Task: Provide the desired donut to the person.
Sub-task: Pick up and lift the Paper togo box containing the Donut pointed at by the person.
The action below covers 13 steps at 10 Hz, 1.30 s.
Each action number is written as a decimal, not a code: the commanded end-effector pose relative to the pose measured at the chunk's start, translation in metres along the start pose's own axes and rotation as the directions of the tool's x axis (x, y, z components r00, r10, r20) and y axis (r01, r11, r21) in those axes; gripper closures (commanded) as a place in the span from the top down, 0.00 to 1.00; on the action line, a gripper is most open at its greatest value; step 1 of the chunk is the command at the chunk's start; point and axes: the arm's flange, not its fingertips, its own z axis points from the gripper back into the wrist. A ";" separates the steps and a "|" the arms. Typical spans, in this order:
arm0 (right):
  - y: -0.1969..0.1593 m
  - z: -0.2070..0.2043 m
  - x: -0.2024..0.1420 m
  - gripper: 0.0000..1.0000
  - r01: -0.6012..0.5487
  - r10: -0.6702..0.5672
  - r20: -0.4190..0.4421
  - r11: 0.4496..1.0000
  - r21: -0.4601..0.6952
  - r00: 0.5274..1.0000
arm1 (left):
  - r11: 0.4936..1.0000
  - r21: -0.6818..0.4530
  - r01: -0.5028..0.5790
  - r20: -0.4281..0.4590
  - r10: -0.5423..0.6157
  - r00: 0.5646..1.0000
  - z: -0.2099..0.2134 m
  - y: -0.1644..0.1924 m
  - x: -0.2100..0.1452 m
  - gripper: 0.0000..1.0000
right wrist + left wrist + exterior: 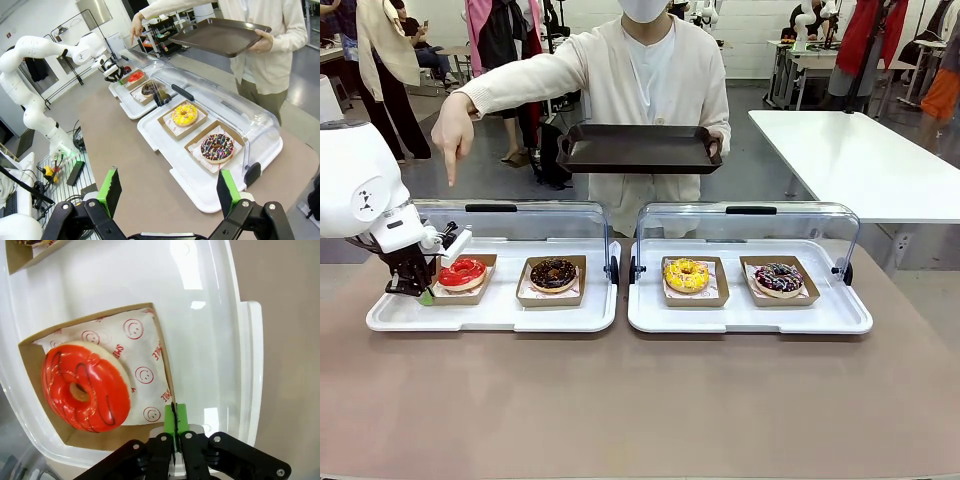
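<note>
The left gripper (175, 411) pinched the cardboard tray (31, 365) because the person's hand (451, 127) pointed at its red donut (102, 390).

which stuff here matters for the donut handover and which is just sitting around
In the job: red donut, its cardboard tray pinched by the shut left pincer, the person's pointing hand, the dark serving tray they hold.
Just lying about: chocolate donut, yellow donut, sprinkled donut, open right pincer.
</note>
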 end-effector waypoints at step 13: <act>-0.001 0.001 0.000 1.00 -0.015 0.015 0.010 1.000 0.010 1.000 | 0.978 0.192 0.085 -0.113 -0.064 0.991 0.207 -0.177 0.079 0.00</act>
